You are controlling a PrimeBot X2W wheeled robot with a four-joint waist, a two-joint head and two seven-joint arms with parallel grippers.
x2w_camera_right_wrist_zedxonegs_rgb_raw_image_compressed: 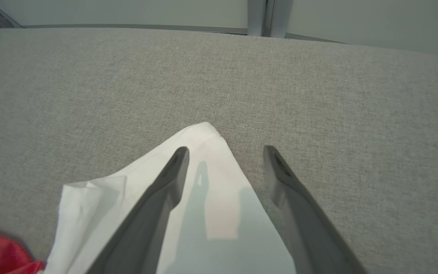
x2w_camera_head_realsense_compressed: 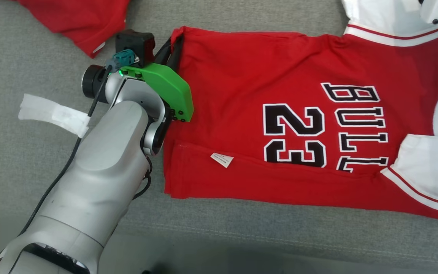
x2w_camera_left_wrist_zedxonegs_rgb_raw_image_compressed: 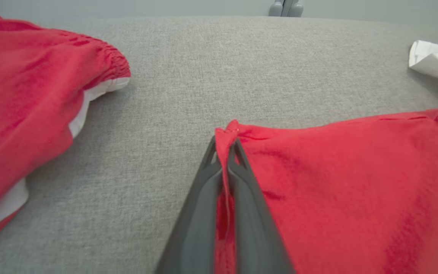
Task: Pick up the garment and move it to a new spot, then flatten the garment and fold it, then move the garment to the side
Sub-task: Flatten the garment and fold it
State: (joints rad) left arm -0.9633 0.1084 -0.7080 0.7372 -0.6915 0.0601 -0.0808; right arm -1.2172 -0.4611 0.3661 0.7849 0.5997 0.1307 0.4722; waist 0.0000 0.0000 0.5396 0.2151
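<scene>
- The left claw [x2w_camera_left_wrist_zedxonegs_rgb_raw_image_compressed: 224, 146] is clenched on a hem corner of the red cotton jersey [x2w_camera_left_wrist_zedxonegs_rgb_raw_image_compressed: 356, 171] with black lettering. A thin ridge of red cloth is pinched between the two dark fingers and pokes out just past their tips.
- From that pinch the jersey spreads away to the claw's right, lying mostly flat on the grey woven fabric surface [x2w_camera_head_realsense_compressed: 32, 57]. In the head view its near long edge looks turned over, with a small white label [x2w_camera_head_realsense_compressed: 222, 160] showing there.
- The right claw [x2w_camera_right_wrist_zedxonegs_rgb_raw_image_compressed: 224, 150] is released, its fingers spread wide. One finger is over the corner of the jersey's white sleeve [x2w_camera_right_wrist_zedxonegs_rgb_raw_image_compressed: 211, 213] and the other over bare grey cloth; whether either touches, I cannot tell.
- Well apart, off the left claw's left side, lies a second red garment with white trim [x2w_camera_left_wrist_zedxonegs_rgb_raw_image_compressed: 21, 95]. A strip of white tape [x2w_camera_head_realsense_compressed: 51, 112] sits on the surface beside the left forearm.
- Judgement: this looks like the flatten-and-fold step, with one far corner secured and the other not yet taken.
- The next move likely calls for the right claw to centre on the sleeve corner and close, so both corners can travel together without dragging the body askew.
</scene>
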